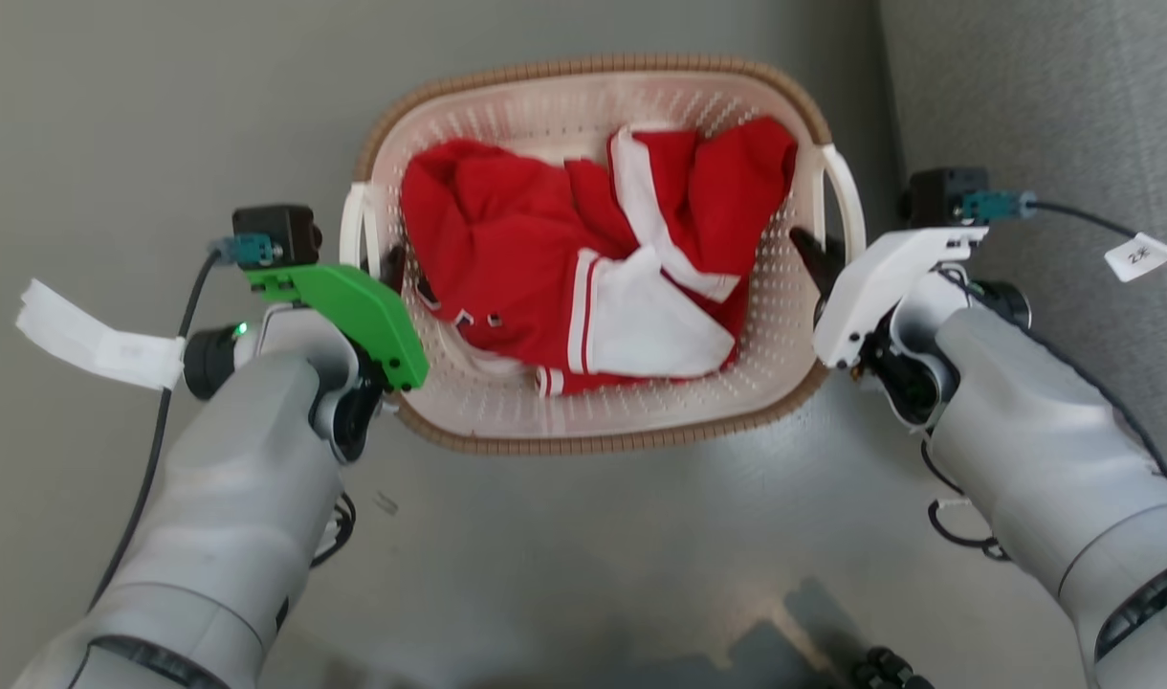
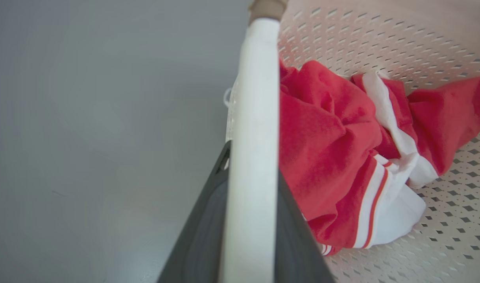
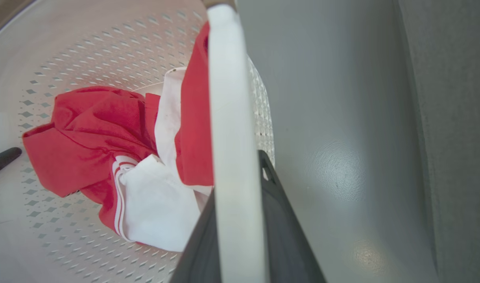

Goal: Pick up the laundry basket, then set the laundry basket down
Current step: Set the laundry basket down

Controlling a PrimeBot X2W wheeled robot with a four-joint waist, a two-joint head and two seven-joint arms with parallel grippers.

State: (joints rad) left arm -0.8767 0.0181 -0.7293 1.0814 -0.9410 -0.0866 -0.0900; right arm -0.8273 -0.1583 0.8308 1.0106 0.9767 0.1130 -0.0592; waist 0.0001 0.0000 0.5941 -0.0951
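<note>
The laundry basket point(image 1: 583, 444) is cream-white and perforated with a brown woven rim, and sits centred between my arms in the head view. It holds crumpled red and white clothing point(image 1: 583, 258). My left gripper point(image 1: 392, 266), under a green cover, is shut on the basket's left white loop handle point(image 1: 353, 222). In the left wrist view that handle point(image 2: 253, 118) runs between my dark fingers point(image 2: 202, 236). My right gripper point(image 1: 815, 256), under a white cover, is shut on the right handle point(image 1: 847, 196). The right wrist view shows this handle point(image 3: 232, 118) pinched between the fingers point(image 3: 283, 236).
Smooth grey floor point(image 1: 583, 574) lies under and around the basket. A textured grey surface point(image 1: 1052, 96) rises along the right side, close to my right arm. White tags hang from both wrist cables. A small black object point(image 1: 890, 670) sits at the bottom edge.
</note>
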